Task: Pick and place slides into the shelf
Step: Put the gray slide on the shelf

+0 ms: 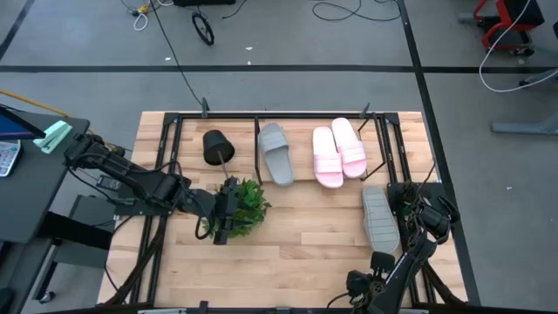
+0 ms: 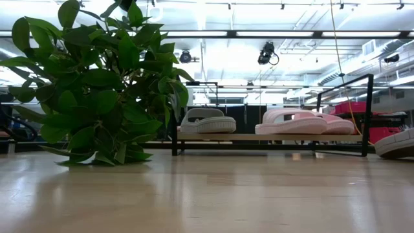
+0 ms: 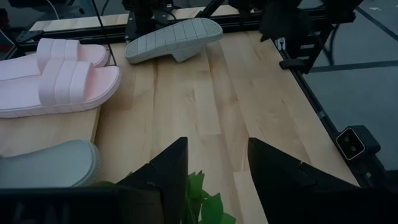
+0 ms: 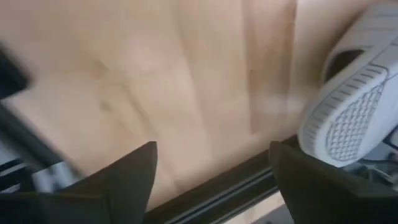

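Currently you are seeing three slides on the black-rod shelf (image 1: 261, 118) at the bench's far edge: one grey rubber sandal (image 1: 276, 153) and two light pink sandals (image 1: 339, 151). A second grey sandal (image 1: 379, 218) is lying sole-up near the bench's right edge. The right gripper (image 1: 417, 209) beside it is moving and opening, gripping nothing. The left gripper (image 1: 221, 220) is waiting spread over the green leafy plant (image 1: 247, 208).

Overhead looks down; low view level (both show shelf (image 1: 288, 144)).
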`<move>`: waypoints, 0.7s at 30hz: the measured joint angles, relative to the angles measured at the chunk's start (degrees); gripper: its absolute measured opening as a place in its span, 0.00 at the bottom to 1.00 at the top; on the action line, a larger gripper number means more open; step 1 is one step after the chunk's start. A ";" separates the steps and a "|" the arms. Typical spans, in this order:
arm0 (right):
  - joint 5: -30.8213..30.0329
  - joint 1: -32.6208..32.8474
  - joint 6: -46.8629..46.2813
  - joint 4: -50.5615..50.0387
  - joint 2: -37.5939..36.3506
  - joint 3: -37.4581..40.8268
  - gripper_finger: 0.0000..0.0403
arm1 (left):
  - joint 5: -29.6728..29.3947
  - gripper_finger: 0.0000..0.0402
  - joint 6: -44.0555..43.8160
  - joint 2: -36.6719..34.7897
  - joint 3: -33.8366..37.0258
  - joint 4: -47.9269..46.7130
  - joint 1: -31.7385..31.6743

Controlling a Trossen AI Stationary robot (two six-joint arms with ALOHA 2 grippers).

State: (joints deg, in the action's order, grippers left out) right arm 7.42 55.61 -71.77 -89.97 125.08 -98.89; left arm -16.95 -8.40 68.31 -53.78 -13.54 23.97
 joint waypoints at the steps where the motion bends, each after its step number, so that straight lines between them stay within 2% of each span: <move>1: 0.00 0.00 -0.02 -0.07 0.00 0.77 0.79 | 0.00 0.43 0.00 0.00 0.00 0.00 0.00; 5: -0.39 -0.35 0.27 -0.04 0.00 2.98 0.81 | -0.02 0.43 -0.35 0.00 0.00 -0.02 0.00; 16: -3.49 -0.33 4.53 -0.03 0.01 10.06 0.76 | -0.02 0.43 -0.44 0.00 0.00 -0.04 0.00; 21: -3.97 -0.66 5.42 -0.04 0.04 11.54 0.68 | -0.02 0.43 -1.16 0.00 0.00 -0.03 0.00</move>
State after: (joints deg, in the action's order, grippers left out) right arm 3.46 54.96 -66.35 -90.01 125.12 -87.35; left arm -16.97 -9.56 68.31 -53.78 -13.57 23.97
